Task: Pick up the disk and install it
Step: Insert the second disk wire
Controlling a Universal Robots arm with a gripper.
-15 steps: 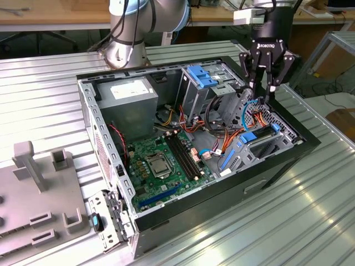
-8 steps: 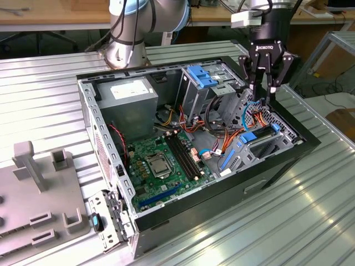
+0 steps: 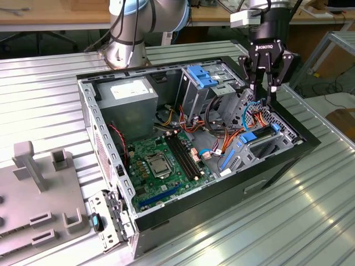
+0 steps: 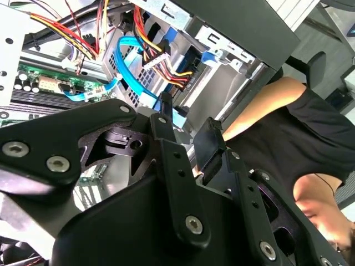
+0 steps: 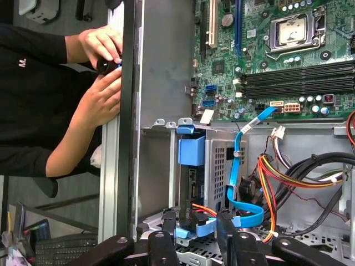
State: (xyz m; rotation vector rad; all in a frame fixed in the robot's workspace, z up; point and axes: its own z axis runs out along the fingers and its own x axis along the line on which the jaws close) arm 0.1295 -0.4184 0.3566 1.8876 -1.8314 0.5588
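- The gripper [image 3: 268, 91] is black, of jointed metal links studded with screws. Its two fingers [image 5: 168, 230] stand apart, and through the gap in both wrist views the bay's metal shows, with nothing clamped.
- It hangs tilted over the drive bay [image 3: 255, 119], a perforated sheet-steel cage at the exterior view's right end of the case.
- The disk [image 5: 191, 152] sits in that bay just past the fingertips, standing on its thin edge. One bright blue plastic rail caps a dark, flat body. In the first wrist view its long axis runs from the fingertips towards the motherboard [image 5: 277, 55].
- One flat light-blue data cable [image 5: 237, 160] curls beside the disk, next to a bundle of red, yellow and orange wires [image 5: 269, 183].
- The green motherboard carries one square metal processor socket [image 5: 291, 27] and four long black memory slots [image 5: 299, 80].
- One grey boxy power supply [image 3: 133, 102] fills the case's far corner.
- The open computer case [image 3: 111, 183], of bare steel with a black front, lies on a ribbed metal table [image 3: 310, 210].
- A person's two hands [image 5: 102, 66] work at the case's outer wall, gripping a small dark object.
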